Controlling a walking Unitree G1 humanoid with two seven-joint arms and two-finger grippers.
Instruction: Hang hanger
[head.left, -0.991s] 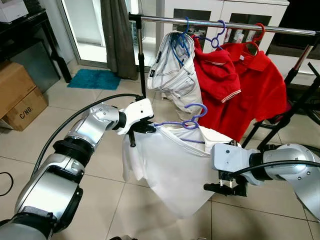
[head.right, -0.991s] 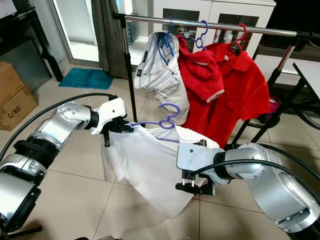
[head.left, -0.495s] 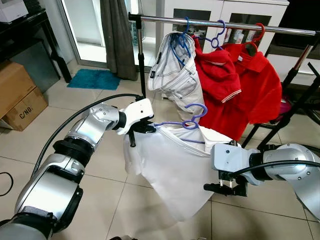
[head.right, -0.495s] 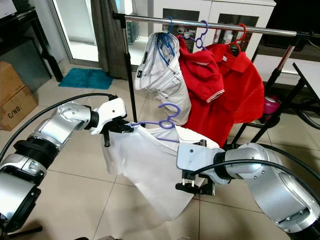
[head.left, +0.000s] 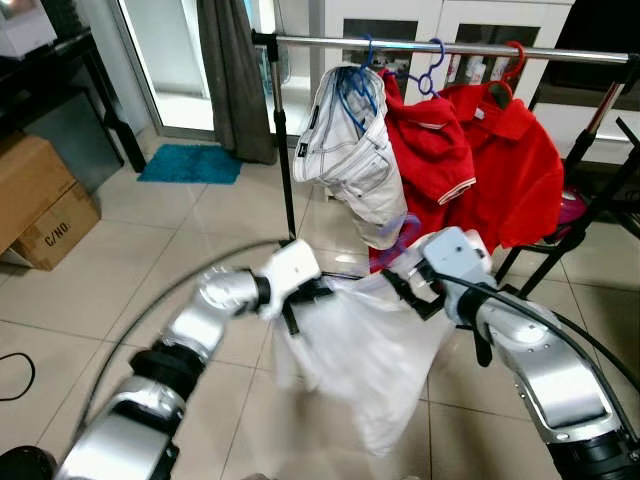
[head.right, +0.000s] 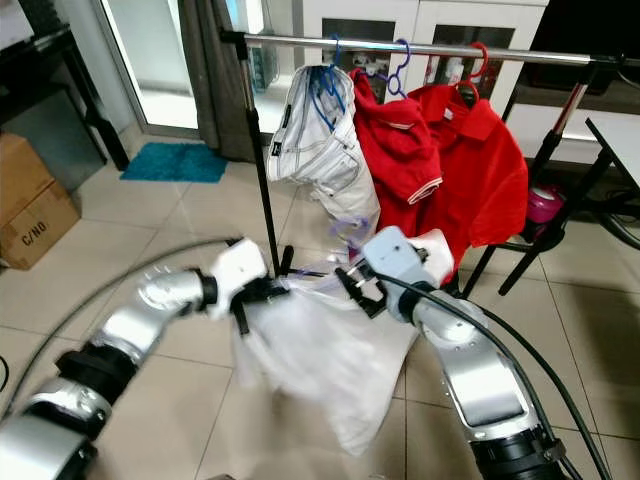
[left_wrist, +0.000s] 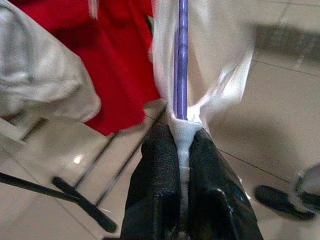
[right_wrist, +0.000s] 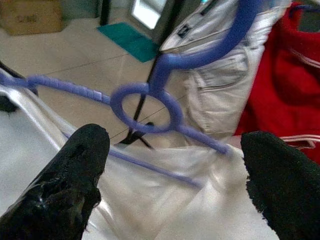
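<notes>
Below the silver metal clothes rail, out in front of the garments already hanging on it, the left tool is pinching one end of the thin purple plastic hanger through the limp white shirt draped over it. The right tool is hovering spread wide around the hanger's neck, grasping nothing. The hanger looks light and stiff, the cloth soft and slippery, so the neck loop below the hook seems the better hold.
</notes>
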